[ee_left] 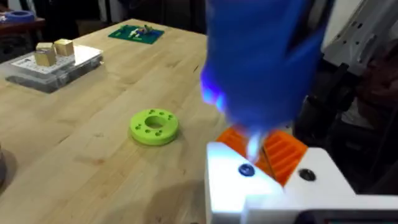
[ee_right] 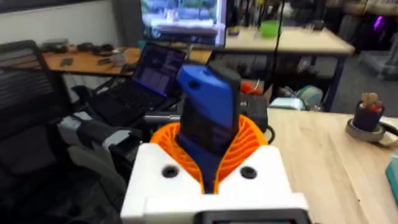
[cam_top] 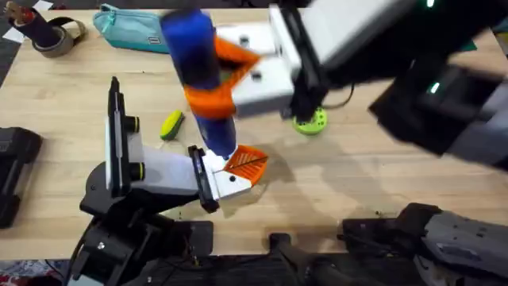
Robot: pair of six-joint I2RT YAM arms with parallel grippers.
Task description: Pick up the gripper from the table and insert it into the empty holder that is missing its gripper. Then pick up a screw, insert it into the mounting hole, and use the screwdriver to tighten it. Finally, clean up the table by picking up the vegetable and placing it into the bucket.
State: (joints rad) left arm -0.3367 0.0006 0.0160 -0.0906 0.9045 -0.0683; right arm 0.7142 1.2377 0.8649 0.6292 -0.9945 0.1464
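Two orange ribbed pads of the right gripper (ee_right: pixel 208 152) clamp the screwdriver (cam_top: pixel 198 75), a thick blue cylinder standing nearly upright between the jaws, tip down on the white-based orange gripper (cam_top: pixel 240 168) below them. The left gripper's jaws are shut.

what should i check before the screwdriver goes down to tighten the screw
1. Screwdriver gripped: ok, the right gripper has its orange pads closed on the blue body.
2. Gripper seated in the holder: looks ok, orange finger sits at the black plate.
3. Tip on the screw: cannot tell, the bit end is blurred.
4. Screw in the mounting hole: cannot tell.
5. Vegetable out of the way: ok, lying on the table beside the holder.
6. Green disc apart from the work: ok.
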